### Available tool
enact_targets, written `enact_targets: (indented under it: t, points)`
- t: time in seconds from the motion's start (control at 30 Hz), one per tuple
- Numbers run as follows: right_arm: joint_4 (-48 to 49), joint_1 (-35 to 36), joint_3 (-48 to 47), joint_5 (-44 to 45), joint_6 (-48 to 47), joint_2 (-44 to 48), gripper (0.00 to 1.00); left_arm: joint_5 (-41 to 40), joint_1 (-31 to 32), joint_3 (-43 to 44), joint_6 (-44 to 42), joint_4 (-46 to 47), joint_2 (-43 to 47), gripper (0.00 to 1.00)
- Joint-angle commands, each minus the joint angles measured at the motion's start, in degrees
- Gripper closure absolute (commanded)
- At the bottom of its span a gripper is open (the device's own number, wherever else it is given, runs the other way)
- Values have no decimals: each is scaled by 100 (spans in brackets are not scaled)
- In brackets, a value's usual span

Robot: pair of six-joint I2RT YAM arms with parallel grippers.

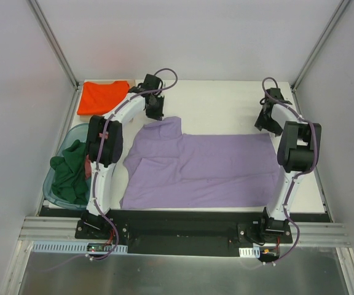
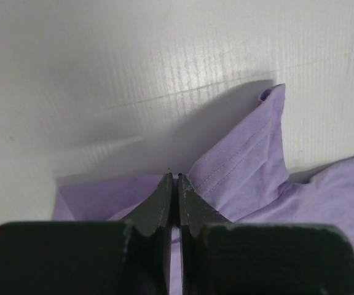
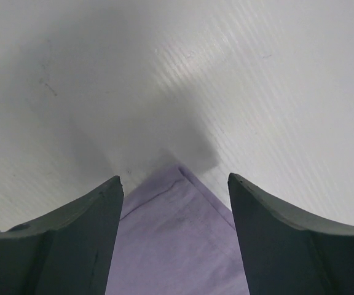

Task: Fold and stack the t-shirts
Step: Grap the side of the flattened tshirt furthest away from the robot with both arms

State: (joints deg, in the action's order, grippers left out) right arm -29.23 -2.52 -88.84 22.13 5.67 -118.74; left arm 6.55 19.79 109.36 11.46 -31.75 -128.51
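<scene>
1. Worktop (image 1: 220,104), white and boxed in by pale walls, carries the lavender t-shirt (image 1: 195,169). It is spread broad and mostly flat across the middle, between the two arms, with its near edge close to their bases.
2. One sleeve of the lavender t-shirt sticks out toward the far left and shows a few creases.
3. The left claw (image 2: 177,177) sits at that far-left sleeve. Its fingers are pressed together and clamped on the cloth's edge, and purple fabric rises up to the tips. The stitched sleeve hem stands tilted just beside them and casts a shadow on the worktop.
4. The right claw (image 3: 174,177) is at the shirt's far-right corner. Its fingers stand apart, one on either side of the pointed corner of cloth, and nothing is held between them.
5. The orange t-shirt (image 1: 103,96) lies folded flat in the far-left corner of the worktop, apart from the lavender one.
6. The dark green t-shirt (image 1: 69,175) is bunched inside the teal tub (image 1: 66,132) at the left edge, partly hidden by the left arm.
</scene>
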Motion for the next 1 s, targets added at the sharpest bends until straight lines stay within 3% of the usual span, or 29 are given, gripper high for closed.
enact_targets:
  t: [0.0, 0.17, 0.33, 0.67, 0.97]
  points:
    - [-162, -178, -143, -498, -84, -175, 29, 207, -10, -117, 128, 213, 502, 100]
    - [-118, -231, -353, -842, -277, -439, 34, 189, -10, -301, 181, 283, 572, 100]
    - [-153, -222, -231, -799, -189, -317, 49, 172, -2, -416, 207, 353, 660, 100]
    - [-452, -231, -143, -815, -391, 26, 49, 136, -10, -468, 260, 353, 783, 100]
    - [-469, -231, -20, -912, -277, 35, 62, 233, -10, -503, 242, 353, 783, 100]
